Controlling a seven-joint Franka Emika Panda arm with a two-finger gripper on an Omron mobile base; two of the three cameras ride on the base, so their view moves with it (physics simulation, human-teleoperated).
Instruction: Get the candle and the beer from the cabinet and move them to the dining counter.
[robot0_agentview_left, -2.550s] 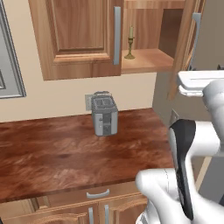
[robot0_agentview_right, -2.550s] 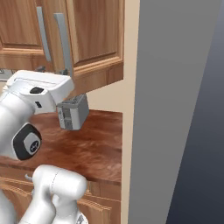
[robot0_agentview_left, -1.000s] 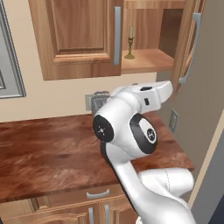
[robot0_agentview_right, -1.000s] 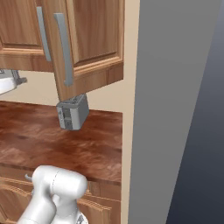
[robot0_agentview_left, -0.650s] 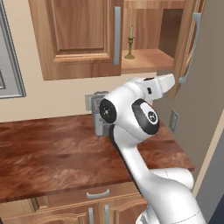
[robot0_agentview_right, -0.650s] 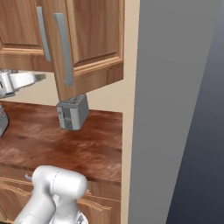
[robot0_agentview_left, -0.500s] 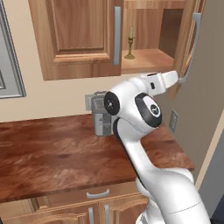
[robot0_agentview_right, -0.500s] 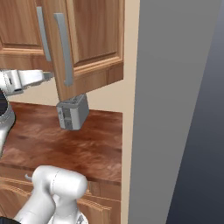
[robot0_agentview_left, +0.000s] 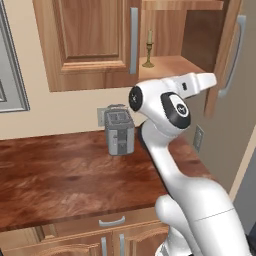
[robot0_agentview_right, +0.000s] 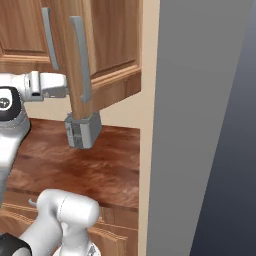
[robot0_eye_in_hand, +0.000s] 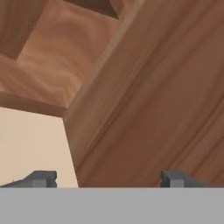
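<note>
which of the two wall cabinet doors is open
The right door, swung outward so the candle shows on the shelf inside. The left door sits flat and shut against the cabinet front.

white arm, glossy rounded links, bulbous shells at each joint. dark round joint cap with a small white mark, just right of the toaster. boxy white hand segment carries small dark ports. finger tips small, dark grey, blocky.
</note>
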